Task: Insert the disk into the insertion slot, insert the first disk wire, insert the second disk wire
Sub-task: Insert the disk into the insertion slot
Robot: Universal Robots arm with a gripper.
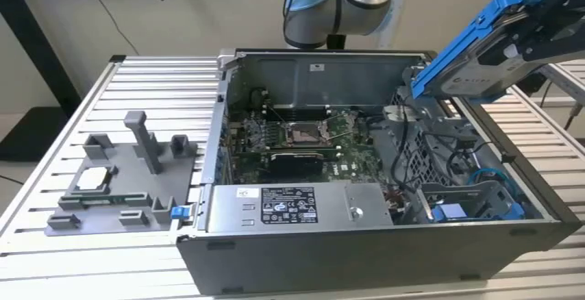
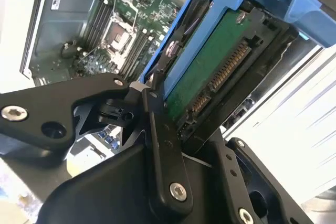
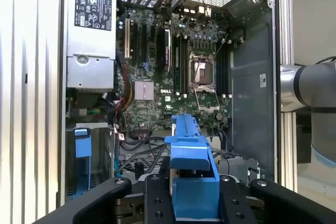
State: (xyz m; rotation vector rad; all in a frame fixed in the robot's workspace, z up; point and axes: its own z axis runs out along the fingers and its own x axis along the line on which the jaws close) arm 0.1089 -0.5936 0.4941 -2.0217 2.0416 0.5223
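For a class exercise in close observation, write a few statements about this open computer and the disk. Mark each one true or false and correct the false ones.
1. The gripper is clamped on the disk. True.
2. The disk already sits in the insertion slot. False: it is held tilted in the air above the computer case.
3. The computer case is open, with its motherboard exposed. True.
4. The grey parts fixture lies to the exterior view's right of the case. False: it lies to the exterior view's left.
5. In the second wrist view, the disk shows a green circuit board. True.
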